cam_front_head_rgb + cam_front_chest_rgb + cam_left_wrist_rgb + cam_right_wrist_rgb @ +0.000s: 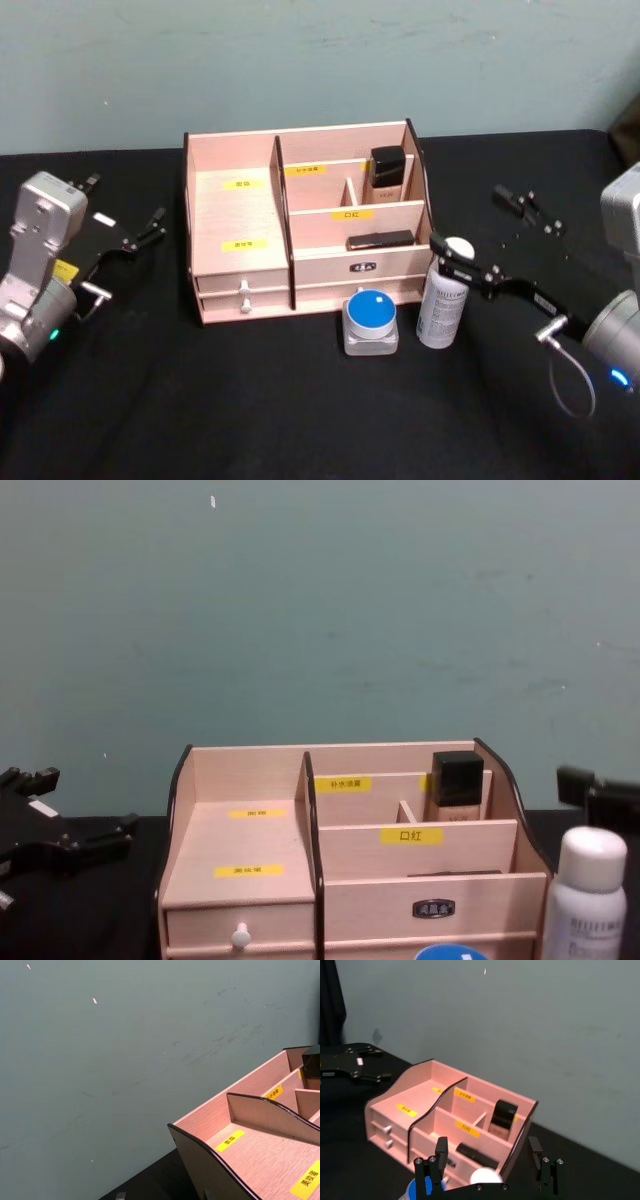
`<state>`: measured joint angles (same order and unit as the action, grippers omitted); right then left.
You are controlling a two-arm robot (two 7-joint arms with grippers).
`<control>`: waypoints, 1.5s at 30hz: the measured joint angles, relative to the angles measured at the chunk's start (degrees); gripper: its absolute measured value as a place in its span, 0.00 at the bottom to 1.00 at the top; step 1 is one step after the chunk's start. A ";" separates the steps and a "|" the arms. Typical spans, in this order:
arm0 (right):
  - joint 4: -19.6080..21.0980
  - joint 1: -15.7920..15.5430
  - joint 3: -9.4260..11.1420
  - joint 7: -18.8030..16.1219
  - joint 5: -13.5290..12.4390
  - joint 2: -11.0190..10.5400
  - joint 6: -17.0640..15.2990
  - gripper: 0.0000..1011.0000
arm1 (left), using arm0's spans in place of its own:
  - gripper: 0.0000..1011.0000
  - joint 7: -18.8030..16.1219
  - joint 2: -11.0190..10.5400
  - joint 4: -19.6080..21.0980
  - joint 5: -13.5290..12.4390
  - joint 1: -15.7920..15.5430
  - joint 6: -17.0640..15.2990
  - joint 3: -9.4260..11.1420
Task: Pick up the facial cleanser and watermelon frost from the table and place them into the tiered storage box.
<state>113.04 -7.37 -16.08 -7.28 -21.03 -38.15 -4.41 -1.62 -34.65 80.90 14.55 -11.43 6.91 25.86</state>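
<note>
At the front right corner of the tiered storage box (230,215), the right gripper (488,1142) holds its jaws wide and empty beside the white-capped bottle (441,305), seemingly still lining up to grasp; the left gripper (381,1065) sits spread-jawed left of the box.

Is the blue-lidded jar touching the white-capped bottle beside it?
Apart. The head view shows a strip of black table between the blue-lidded jar and the white-capped bottle, which stand side by side.

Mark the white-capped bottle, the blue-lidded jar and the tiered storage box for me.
white-capped bottle (441,312), head view, on its labelled body.
blue-lidded jar (371,311), head view, centre of its lid.
tiered storage box (322,268), head view, front panel.
</note>
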 joint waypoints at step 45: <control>-9.75 -0.09 2.39 -8.26 -1.49 6.46 -6.37 0.99 | 1.00 0.00 0.00 0.00 0.00 0.00 0.00 0.00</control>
<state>103.29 -7.46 -13.69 -15.54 -22.52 -31.69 -10.78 -1.62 -34.65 80.90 14.55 -11.43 6.91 25.86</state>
